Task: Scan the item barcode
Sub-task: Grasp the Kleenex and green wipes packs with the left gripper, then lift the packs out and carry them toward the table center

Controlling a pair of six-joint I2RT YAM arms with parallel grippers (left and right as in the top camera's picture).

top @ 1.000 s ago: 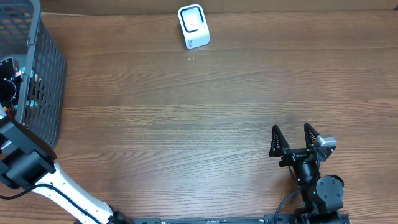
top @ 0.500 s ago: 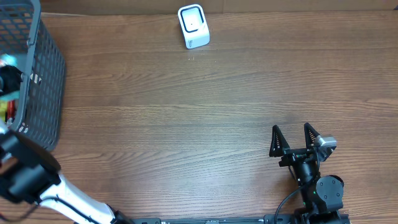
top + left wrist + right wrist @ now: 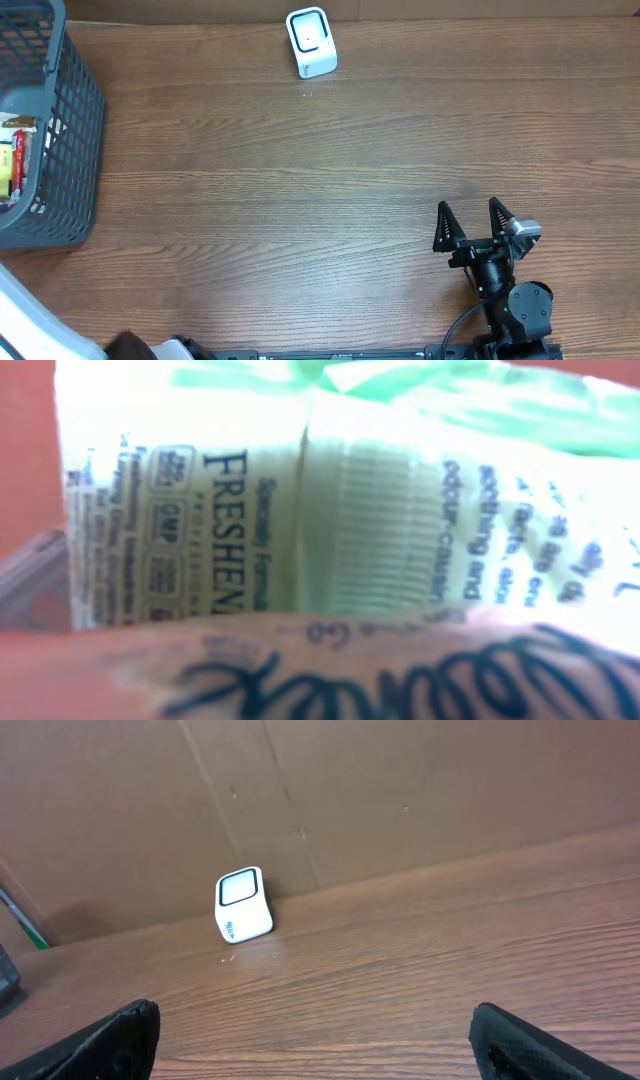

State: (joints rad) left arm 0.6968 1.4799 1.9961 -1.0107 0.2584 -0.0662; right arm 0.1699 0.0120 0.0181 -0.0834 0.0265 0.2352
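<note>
At the left edge of the table (image 3: 300, 200) stands the basket (image 3: 70, 140), with red and yellow packets (image 3: 12, 165) inside. The left gripper is off the overhead view. A pale green packet (image 3: 250, 510) fills its wrist camera, pressed close, with no barcode on the face shown; I cannot tell whether the gripper holds it. The scanner (image 3: 311, 42) sits at the far edge, well to the right of the basket, so the packet would have to travel rightward. The right gripper (image 3: 467, 208), near right, gapes wide and empty, well apart from the scanner.
</note>
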